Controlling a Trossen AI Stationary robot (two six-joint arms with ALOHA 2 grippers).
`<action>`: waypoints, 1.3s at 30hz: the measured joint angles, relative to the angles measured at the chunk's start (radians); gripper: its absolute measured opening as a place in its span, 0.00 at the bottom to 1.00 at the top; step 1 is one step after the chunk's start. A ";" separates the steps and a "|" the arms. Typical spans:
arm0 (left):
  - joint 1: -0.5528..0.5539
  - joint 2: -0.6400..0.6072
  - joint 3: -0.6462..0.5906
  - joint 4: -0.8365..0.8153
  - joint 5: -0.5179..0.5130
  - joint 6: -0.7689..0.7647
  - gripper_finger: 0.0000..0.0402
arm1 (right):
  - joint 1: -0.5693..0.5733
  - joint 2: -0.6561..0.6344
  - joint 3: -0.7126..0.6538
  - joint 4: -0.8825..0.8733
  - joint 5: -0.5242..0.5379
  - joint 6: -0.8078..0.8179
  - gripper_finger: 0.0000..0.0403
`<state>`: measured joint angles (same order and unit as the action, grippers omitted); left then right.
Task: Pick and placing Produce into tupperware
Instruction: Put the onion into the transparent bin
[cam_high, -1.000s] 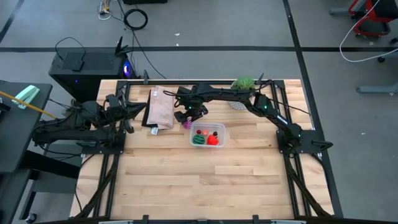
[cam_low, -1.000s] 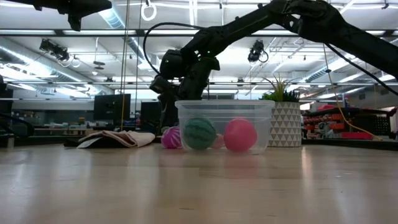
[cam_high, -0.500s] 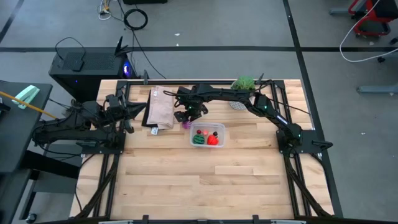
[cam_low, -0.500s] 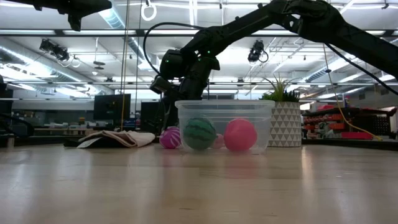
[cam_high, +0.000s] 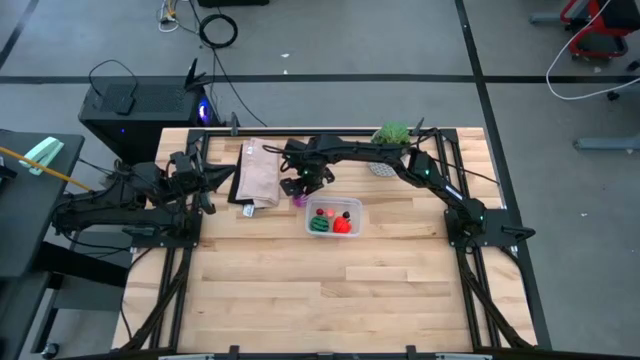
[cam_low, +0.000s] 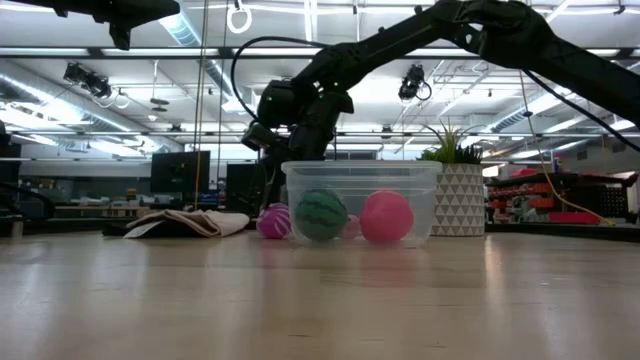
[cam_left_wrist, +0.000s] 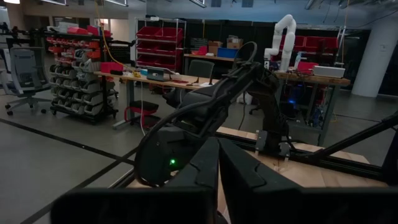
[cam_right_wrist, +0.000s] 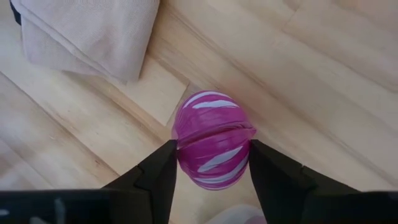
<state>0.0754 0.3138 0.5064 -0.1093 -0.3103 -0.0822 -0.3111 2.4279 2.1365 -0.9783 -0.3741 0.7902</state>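
Note:
The clear tupperware (cam_high: 334, 217) (cam_low: 362, 203) stands mid-table and holds the green striped ball (cam_high: 319, 225) (cam_low: 321, 215), the red lumpy piece (cam_high: 343, 225) (cam_low: 386, 217) and tiny bits (cam_high: 323, 211). The purple-pink ball (cam_high: 299, 200) (cam_low: 272, 221) (cam_right_wrist: 213, 146) rests on the wood just left of the tub's far-left corner. My right gripper (cam_high: 300, 193) (cam_right_wrist: 214, 177) reaches down over that ball and is shut on it. My left gripper (cam_high: 207, 180) (cam_left_wrist: 218, 177) waits shut at the table's left edge. My right gripper pinches the purple-pink ball by its two opposite sides (cam_right_wrist: 180, 152), one finger (cam_right_wrist: 158, 177) on each flank. The fingers come from above, pointing down. The ball's underside sits on the table in the low view.
A folded tan cloth lies left of the ball, close to my right gripper. The potted plant (cam_high: 393, 133) (cam_low: 458, 200) stands at the far edge, in a grey-and-white patterned pot. Bare wood (cam_high: 330, 290) stretches along the near half.
My right gripper has edged slightly toward the table's left, and the purple-pink ball has slid a little the same way along the wood.

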 joint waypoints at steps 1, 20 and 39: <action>0.000 0.000 0.000 0.000 0.000 0.000 0.04 | -0.001 0.000 0.000 0.000 -0.004 0.000 0.47; 0.000 0.000 0.000 -0.002 0.000 0.000 0.04 | -0.035 -0.044 0.014 0.042 -0.059 -0.006 0.47; 0.000 0.000 0.000 -0.024 0.000 0.012 0.04 | 0.046 -0.356 0.034 -0.489 0.101 -0.156 0.47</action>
<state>0.0757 0.3134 0.5064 -0.1329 -0.3104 -0.0699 -0.2653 2.0715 2.1708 -1.4677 -0.2736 0.6346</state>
